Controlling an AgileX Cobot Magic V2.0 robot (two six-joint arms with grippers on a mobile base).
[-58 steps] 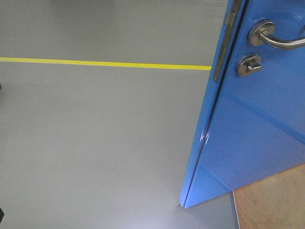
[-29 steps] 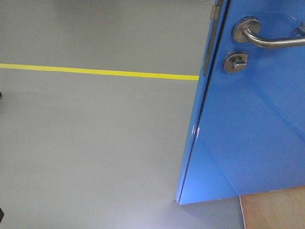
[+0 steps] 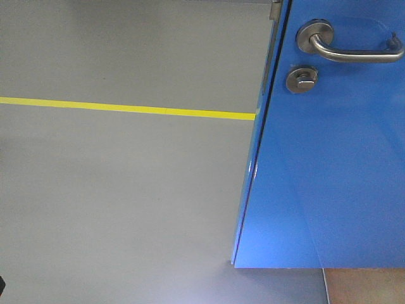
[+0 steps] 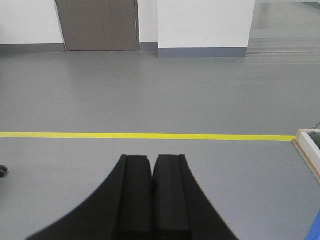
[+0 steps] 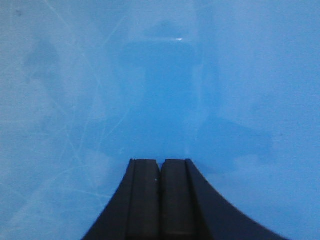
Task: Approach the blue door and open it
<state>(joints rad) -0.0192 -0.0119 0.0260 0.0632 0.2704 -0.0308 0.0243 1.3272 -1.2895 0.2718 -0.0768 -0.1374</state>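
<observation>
Since a second ago, the blue door (image 3: 329, 158) has spread further across the front view, its free edge shifting left and the yellow floor line (image 3: 126, 108) sitting lower. Nearest, both pincers are pressed shut, holding nothing: the right pincer (image 5: 161, 200) faces the scratched glossy door panel (image 5: 75, 75), the left pincer (image 4: 152, 200) looks out over bare grey floor (image 4: 150, 100). In the front view the door fills the right side, lever handle (image 3: 351, 52) at the top, round lock (image 3: 302, 79) just below, latch plate (image 3: 275, 9) on its edge. Left of that edge the floor lies open. A white wooden frame (image 4: 309, 150) stands at the left pincer's far right. Beyond the line, a brown door (image 4: 97, 25) and white walls (image 4: 205, 22).
</observation>
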